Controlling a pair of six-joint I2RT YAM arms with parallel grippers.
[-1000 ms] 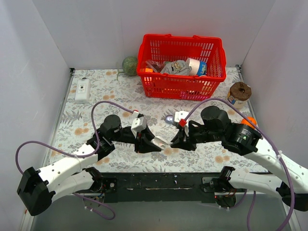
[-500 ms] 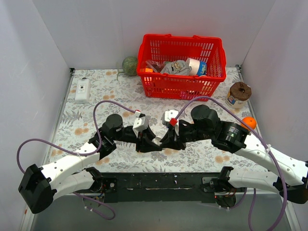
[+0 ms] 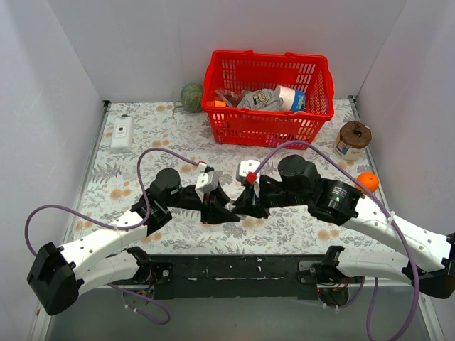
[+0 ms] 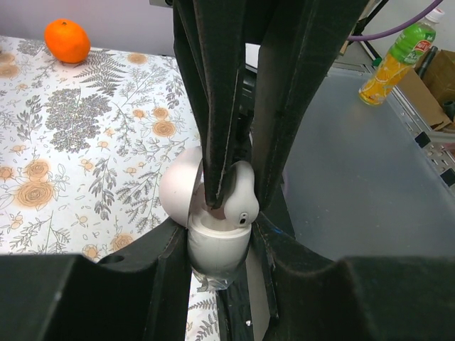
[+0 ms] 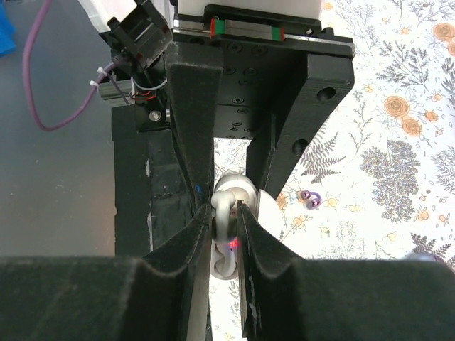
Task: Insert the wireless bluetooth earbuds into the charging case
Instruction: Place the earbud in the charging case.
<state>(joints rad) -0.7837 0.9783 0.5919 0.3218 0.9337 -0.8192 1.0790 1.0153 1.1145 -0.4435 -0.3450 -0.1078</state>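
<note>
My left gripper (image 3: 225, 212) is shut on the charging case (image 4: 217, 249), a pale oval shell held upright with its lid (image 4: 179, 186) hinged open to the left. My right gripper (image 3: 239, 207) meets it from the right and is shut on a pale rounded earbud (image 4: 242, 200). The earbud sits in the case's open top. In the right wrist view the earbud (image 5: 230, 201) is pinched between my fingers above the case (image 5: 226, 268), where a red light glows. Two tiny glossy purple buds (image 5: 311, 198) lie together on the floral cloth beyond the case.
A red basket (image 3: 269, 128) of items stands at the back. A green ball (image 3: 191, 97) sits to its left, a white box (image 3: 122, 133) at far left, a brown-lidded jar (image 3: 353, 139) and an orange (image 3: 366, 180) at right.
My right gripper has moved left with the earbud until it meets the case in my left gripper. The left arm has hardly moved.
</note>
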